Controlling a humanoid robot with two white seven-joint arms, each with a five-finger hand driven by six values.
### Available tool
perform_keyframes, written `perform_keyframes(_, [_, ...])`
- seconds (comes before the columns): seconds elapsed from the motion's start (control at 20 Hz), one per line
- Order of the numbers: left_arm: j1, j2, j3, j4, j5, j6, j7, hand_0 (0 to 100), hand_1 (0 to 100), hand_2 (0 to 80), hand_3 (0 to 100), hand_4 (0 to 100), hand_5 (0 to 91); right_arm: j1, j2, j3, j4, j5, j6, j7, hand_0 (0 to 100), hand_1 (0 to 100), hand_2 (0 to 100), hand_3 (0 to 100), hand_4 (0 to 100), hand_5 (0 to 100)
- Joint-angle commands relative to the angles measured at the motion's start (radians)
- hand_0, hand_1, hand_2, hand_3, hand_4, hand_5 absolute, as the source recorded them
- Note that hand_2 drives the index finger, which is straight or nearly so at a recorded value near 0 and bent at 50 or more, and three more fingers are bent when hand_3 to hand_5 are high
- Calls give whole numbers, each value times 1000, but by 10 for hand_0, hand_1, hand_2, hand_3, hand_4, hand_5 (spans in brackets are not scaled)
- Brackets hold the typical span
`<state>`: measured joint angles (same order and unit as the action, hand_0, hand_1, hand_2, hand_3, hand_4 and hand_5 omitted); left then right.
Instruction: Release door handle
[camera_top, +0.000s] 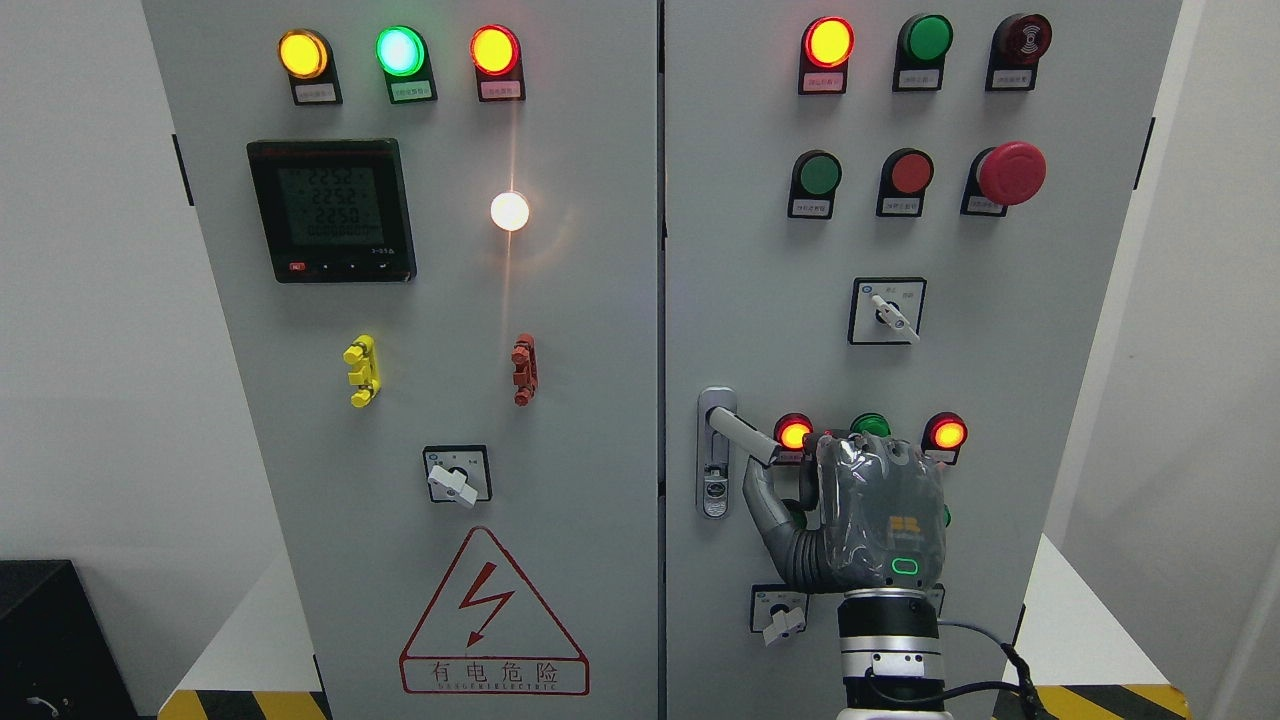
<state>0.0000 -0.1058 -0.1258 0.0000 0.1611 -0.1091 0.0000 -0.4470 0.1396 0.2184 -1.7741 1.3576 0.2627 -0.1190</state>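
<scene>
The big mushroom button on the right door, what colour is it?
Red. The mushroom button shows clearly in the head view, upper right.

Two cabinet doors (420, 300) stand side by side. The left one carries three lit indicator lamps (398, 50) in its top row, one white lamp (509, 211), one digital meter (331, 210), two small clips — one yellow clip (361, 371), one red clip (523, 369) — one rotary switch (457, 476) and one warning triangle (493, 620). The right door holds one door handle (740, 432), two more rotary switches (888, 312), one red mushroom button (1010, 172) and one robot hand (872, 515).
</scene>
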Motion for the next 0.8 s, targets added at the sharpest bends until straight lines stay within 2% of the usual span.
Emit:
perform_keyframes(0.0, [-28,0,0,29,0,0,0,120,556,0,0,0,0,-4,-2,-4,2,0,0,-1,536,364,948,1000,981,1000])
perform_keyframes(0.75, [-26,0,0,29,0,0,0,120,556,0,0,0,0,-7,-5,-10,-2,-2,0,-7,535,366,948,1000,984,1000])
